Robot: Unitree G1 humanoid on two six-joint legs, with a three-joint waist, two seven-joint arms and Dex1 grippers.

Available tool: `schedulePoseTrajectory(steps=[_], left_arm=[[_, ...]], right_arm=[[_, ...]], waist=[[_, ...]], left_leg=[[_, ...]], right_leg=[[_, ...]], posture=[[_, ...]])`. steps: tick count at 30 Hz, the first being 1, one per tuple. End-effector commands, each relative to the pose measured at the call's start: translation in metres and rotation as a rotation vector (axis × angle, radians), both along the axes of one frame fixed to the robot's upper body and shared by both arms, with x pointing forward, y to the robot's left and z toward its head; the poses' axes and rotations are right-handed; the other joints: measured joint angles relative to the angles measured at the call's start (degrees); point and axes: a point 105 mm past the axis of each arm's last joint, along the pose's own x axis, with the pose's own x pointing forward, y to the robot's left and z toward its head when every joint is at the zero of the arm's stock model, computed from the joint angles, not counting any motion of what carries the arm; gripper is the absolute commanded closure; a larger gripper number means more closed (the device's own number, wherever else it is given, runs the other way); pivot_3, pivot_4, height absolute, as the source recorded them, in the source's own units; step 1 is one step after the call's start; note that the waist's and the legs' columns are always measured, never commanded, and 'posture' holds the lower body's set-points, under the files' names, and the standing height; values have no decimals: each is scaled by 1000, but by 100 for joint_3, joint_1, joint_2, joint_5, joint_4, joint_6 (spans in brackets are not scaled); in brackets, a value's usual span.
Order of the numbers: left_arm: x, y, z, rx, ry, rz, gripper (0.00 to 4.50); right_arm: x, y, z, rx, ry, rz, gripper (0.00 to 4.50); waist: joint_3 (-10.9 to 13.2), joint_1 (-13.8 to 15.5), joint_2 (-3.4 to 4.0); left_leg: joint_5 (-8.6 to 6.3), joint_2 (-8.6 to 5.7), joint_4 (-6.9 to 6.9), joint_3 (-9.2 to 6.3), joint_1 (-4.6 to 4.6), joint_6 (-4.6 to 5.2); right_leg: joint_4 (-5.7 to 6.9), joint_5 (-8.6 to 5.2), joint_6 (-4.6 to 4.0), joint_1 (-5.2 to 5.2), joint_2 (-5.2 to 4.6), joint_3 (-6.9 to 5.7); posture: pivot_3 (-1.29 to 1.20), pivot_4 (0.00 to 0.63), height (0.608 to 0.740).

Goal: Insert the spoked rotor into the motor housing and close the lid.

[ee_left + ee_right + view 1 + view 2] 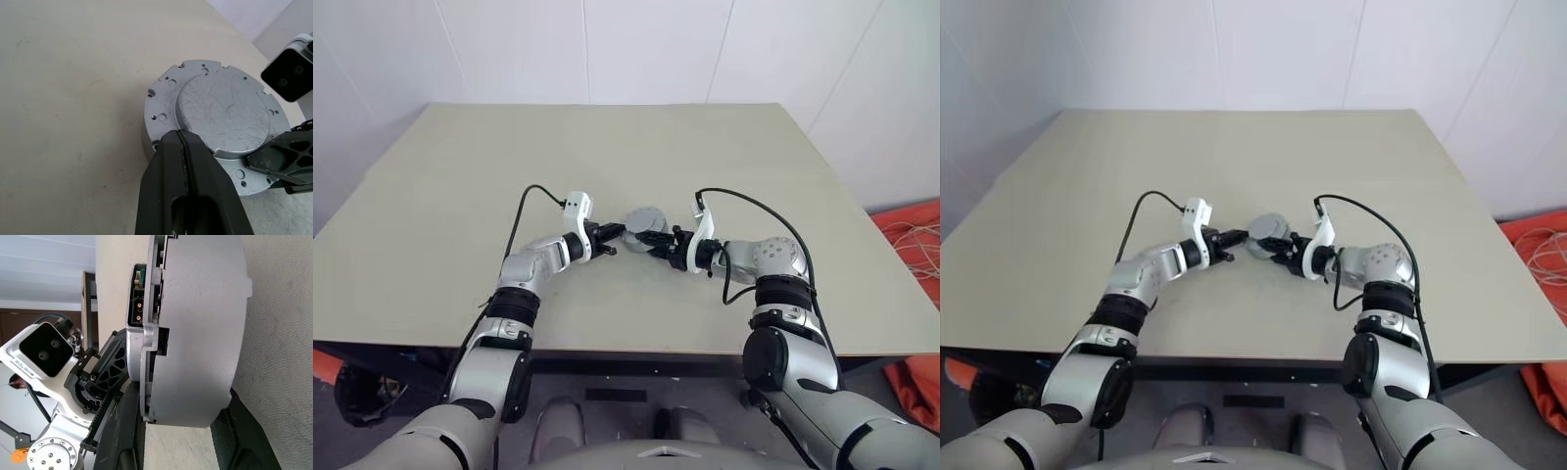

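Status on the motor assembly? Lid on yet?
Done: lid sits down on the motor housing; no rotor visible outside, presumably inside. In hand: left tool, shut, rests at the lid's edge; right tool straddles the housing. Left: confirm seating, let go.

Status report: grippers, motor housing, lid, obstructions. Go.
Left gripper shut, tips at the lid rim. Right gripper straddling the motor housing, one finger each side. Lid down on housing. Table around it: nothing in the way.

Lighting was bright, even and diffuse. The table (607,157) showed only faint, soft shadows and no glare. The head views curved slightly at the edges. The near fingers (190,196) were slightly soft in the left wrist view.
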Motion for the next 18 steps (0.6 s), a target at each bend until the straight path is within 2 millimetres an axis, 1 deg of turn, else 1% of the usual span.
schedulePoseTrajectory(steps=[1,8,10,14,18], left_arm=[[-1,-10,11,-12,-41,-39,4500],[-1,-10,12,-19,-43,-36,4500],[0,-11,16,-39,-52,-32,4500],[-6,-12,36,-150,-112,-54,4500],[-28,-1,62,-314,-172,-99,4500]], right_arm=[[7,2,20,44,-79,-9,2865],[7,1,21,44,-79,-13,2866],[8,1,22,46,-81,-13,2866],[9,-1,24,50,-93,-20,2867],[12,-8,25,48,-103,-51,2919]], waist=[[0,4,0],[0,10,0],[0,13,0],[0,17,0],[0,18,0]], left_leg=[[0,0,0,0,0,0],[0,0,2,0,0,0],[0,-1,2,0,0,0],[0,-1,3,-1,-3,0],[0,0,4,-1,-20,0]], right_leg=[[0,0,0,0,0,0],[2,0,0,0,0,0],[2,0,0,0,-1,0],[2,0,0,0,-1,0],[2,1,-1,-15,-1,-2]], posture=[[0,0,740],[0,0,740],[0,0,740],[0,0,740],[0,0,740]])
